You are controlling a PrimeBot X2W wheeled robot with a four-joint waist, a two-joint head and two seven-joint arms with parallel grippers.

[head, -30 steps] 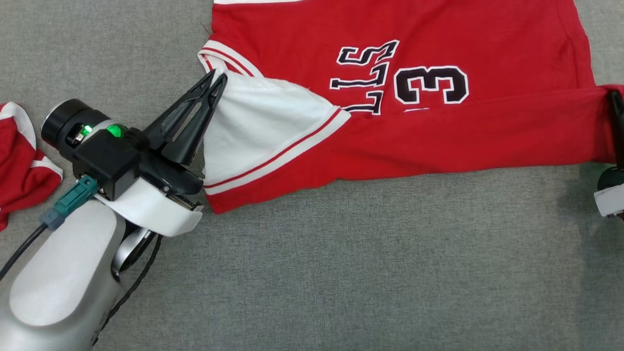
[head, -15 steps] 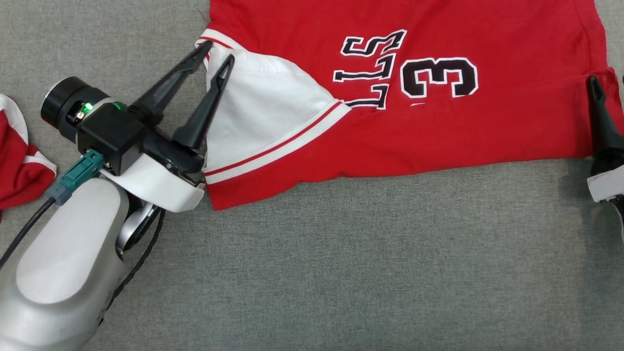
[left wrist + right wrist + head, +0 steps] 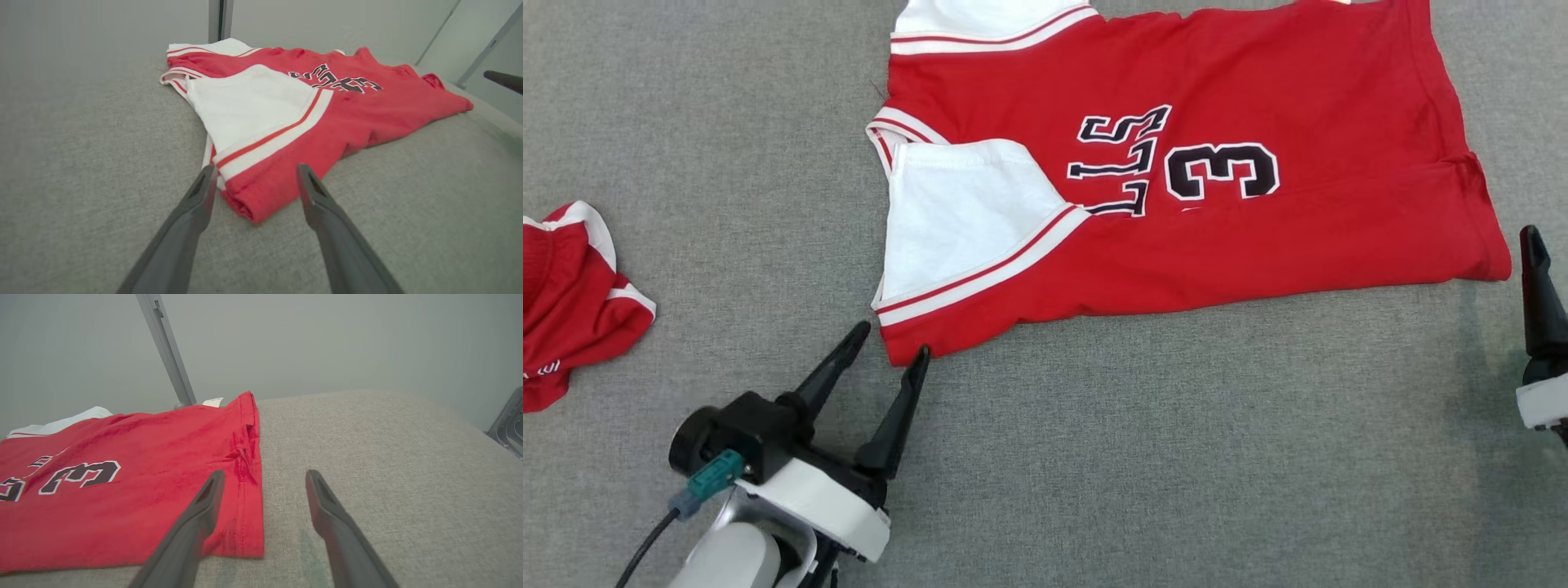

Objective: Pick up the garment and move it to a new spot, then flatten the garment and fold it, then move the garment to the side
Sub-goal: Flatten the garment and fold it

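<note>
The garment point(image 3: 1217, 237) is a red jersey with white sleeve panels and dark lettering, lying flat and folded lengthwise on the grey cloth surface. My left gripper point(image 3: 892, 339) stands open just short of the jersey's near left corner. In the left wrist view that corner point(image 3: 253, 196) lies between the spread fingers of the left gripper point(image 3: 256, 167), untouched. At the right edge of the head view one dark finger point(image 3: 1539, 302) of my right arm rises beside the jersey's hem. My right gripper point(image 3: 265, 473) is open and empty, with the hem edge point(image 3: 249, 486) just ahead of its left finger.
A second crumpled red-and-white garment point(image 3: 572, 302) lies at the far left. The grey padded surface point(image 3: 1176, 457) stretches wide in front of the jersey. A metal post point(image 3: 167, 347) stands behind the table's far edge.
Both grippers have opened, let go of the jersey and drawn back toward me. The jersey's near fold now rests flat. The head camera has also shifted.
</note>
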